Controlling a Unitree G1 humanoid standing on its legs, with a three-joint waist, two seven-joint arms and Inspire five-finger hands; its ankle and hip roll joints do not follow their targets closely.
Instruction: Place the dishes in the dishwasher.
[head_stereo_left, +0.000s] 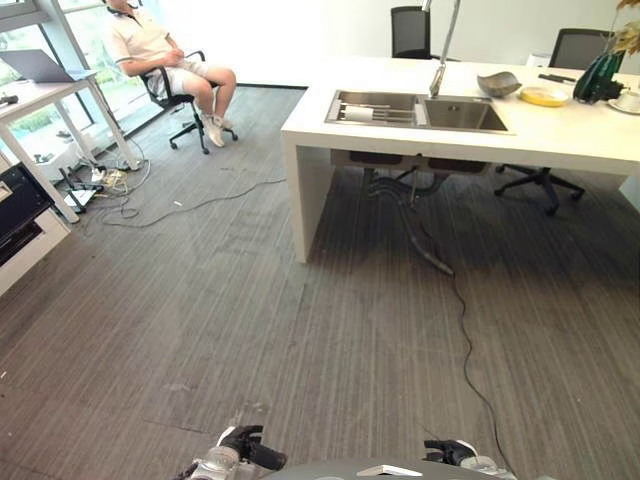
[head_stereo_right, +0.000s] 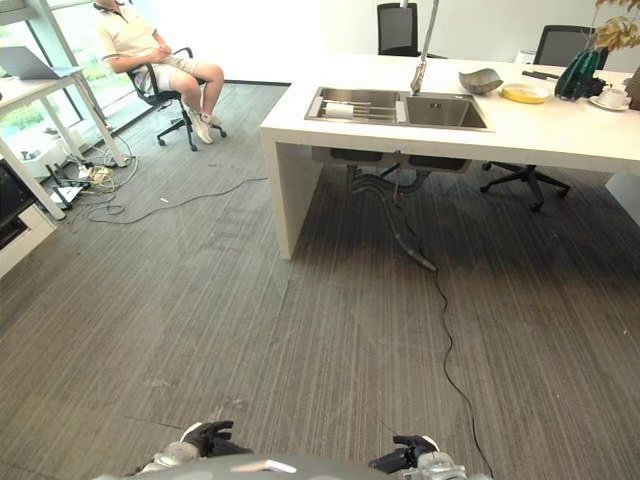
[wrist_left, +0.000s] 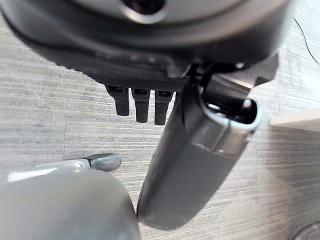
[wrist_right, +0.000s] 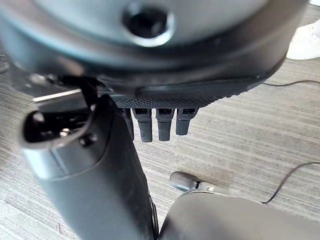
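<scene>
Two dishes, grey bowl (head_stereo_left: 498, 84) and yellow plate (head_stereo_left: 543, 96), just beside sink (head_stereo_left: 465, 115). Well apart from sink, left hand (head_stereo_left: 250, 450) and right hand (head_stereo_left: 448, 452), fingers straight, gripping nothing.

The long white slab counter (head_stereo_left: 560, 140) lies at one o'clock from me. The stainless steel double sink (head_stereo_left: 465, 115) is set in its top, and to the sink's right along the top stand the grey leaf-shaped bowl (head_stereo_left: 498, 84), the round yellow plate (head_stereo_left: 543, 96) and the dark green glass vase (head_stereo_left: 597, 78) in turn. A black mesh office chair (head_stereo_left: 410, 30) stands behind the counter at twelve o'clock. At eleven o'clock a person (head_stereo_left: 150, 45) sits on a black swivel chair (head_stereo_left: 158, 88), with an open grey laptop (head_stereo_left: 35, 65) on a white desk (head_stereo_left: 40, 98) to their left at ten o'clock.
</scene>
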